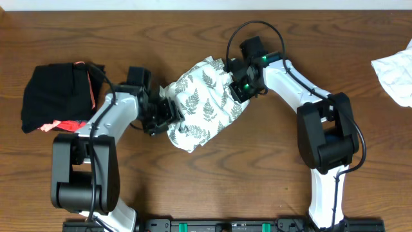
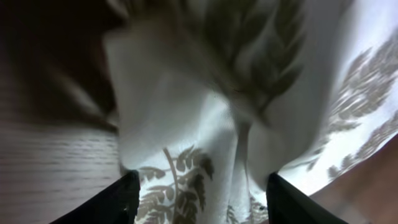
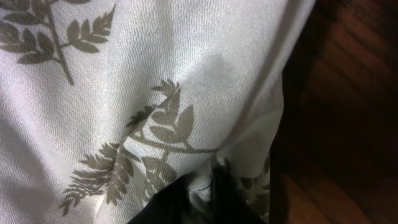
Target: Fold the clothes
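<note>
The clothes (image 1: 203, 103), a white dress with a grey-green fern print, lie bunched in a lump at the middle of the wooden table. My left gripper (image 1: 166, 116) is at the lump's left edge. In the left wrist view its fingers (image 2: 118, 202) stand wide apart, the gripper (image 2: 199, 199) is open, and a hanging fold of the dress (image 2: 186, 124) fills the space between them. My right gripper (image 1: 239, 87) is at the lump's upper right. The right wrist view shows that gripper (image 3: 208, 193) shut on a pinch of the printed fabric (image 3: 124, 81).
A black bundle with coral-pink trim (image 1: 55, 96) lies at the left of the table, beside my left arm. A plain white cloth (image 1: 396, 71) sits at the far right edge. Bare wood (image 1: 257, 167) surrounds the dress.
</note>
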### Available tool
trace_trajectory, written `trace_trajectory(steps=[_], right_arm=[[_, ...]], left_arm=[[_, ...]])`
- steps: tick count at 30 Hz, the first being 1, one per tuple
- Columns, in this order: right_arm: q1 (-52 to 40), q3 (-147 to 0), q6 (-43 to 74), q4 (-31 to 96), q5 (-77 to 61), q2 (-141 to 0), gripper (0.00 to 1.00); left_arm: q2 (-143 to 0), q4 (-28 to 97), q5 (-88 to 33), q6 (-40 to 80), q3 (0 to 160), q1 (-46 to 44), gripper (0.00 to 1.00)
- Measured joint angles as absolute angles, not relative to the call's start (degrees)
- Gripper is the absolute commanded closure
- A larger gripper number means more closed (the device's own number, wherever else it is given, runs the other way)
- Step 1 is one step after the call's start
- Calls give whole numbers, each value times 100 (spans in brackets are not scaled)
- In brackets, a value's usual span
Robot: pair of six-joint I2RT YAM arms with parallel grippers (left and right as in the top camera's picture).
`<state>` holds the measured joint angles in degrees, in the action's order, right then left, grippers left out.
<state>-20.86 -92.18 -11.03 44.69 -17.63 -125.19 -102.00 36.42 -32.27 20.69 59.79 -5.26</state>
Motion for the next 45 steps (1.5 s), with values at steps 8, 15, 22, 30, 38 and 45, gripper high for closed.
trace_trajectory(steps=[8,15,22,30,38,45], right_arm=[[-2086,-9218,-1103,4484,-1769,-12519,84],[-2086,-9218,-1105,4495,-1785,-12519,84],[-2086,-9218,-1103,4545,-1811,-12519,84],[-2086,-9218,-1103,4558,-1820,-12519,84],[-2086,-9218,-1103,4576,-1826,-12519,85],[-2086,-9218,-1103,4657,-1837,-12519,85]], left_arm=[[-9548,3548,-3629,1734,5776,-526,34],[-8637,4377,-3699,1667,5787,-523,34],[-8626,5251,-3061,2349,5658,-517,35],[-8626,4912,-2134,3232,5043,-504,35],[-8654,4012,-1750,3868,4727,-696,35],[-9172,3774,-1656,4209,4727,-1076,35]])
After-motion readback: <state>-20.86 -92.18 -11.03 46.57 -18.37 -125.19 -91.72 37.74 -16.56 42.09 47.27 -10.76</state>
